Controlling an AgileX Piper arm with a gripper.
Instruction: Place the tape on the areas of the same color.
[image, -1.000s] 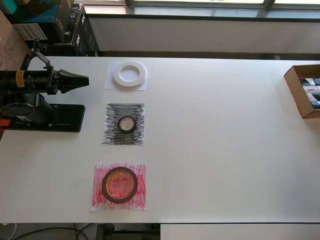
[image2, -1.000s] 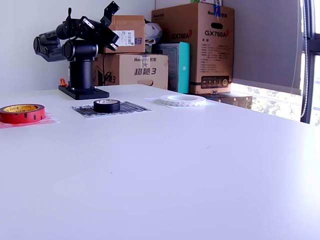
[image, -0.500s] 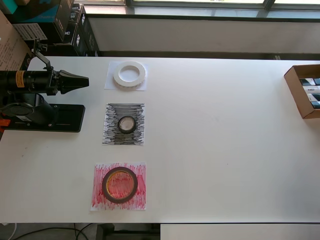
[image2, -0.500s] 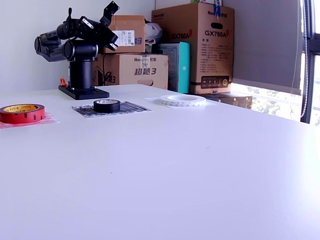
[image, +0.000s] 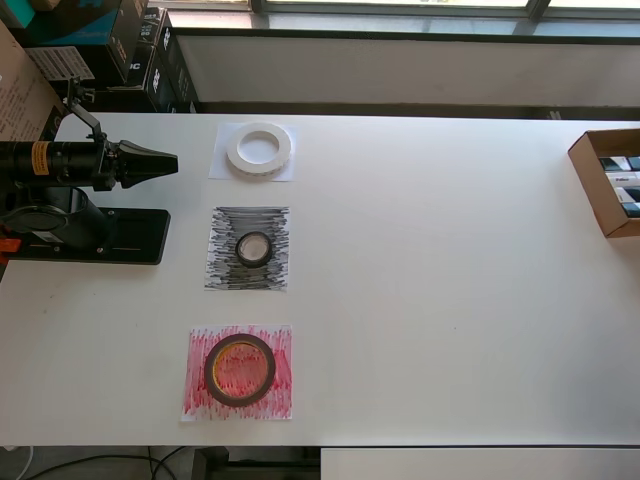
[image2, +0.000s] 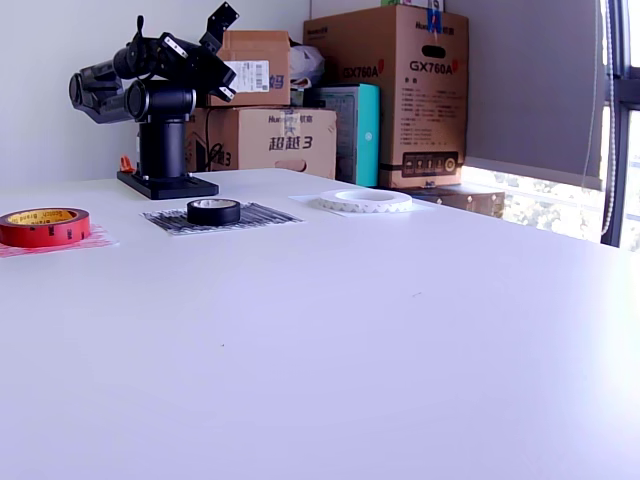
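1. Looking down from overhead, I see the white desk (image: 450, 300) carrying everything, with my arm folded back over its black base (image: 90, 235) at that view's left edge, well apart from the sheets.
2. On the plain white sheet (image: 220, 170) sits the wide white ring (image: 259, 148); it overlaps the sheet's upper right edge slightly, as far as I can tell.
3. On the red scribbled sheet (image: 200, 395) lies the dark red roll (image: 240, 369) with its yellowish core, wholly inside the paper.
4. On the black scribbled sheet (image: 220, 265) rests the small black roll (image: 254, 248), near the middle.
5. I judge the sorting done: each roll is on its matching colour.
6. Risk from here: any needless reach could sweep a roll or drag a loose sheet, since the paper does not look fastened. The white ring would go off its sheet first, being nearest an edge.
7. The claw (image: 160, 161) points toward the white sheet, tapering to a tip with no gap visible, so I read it as closed. It holds nothing and touches nothing.
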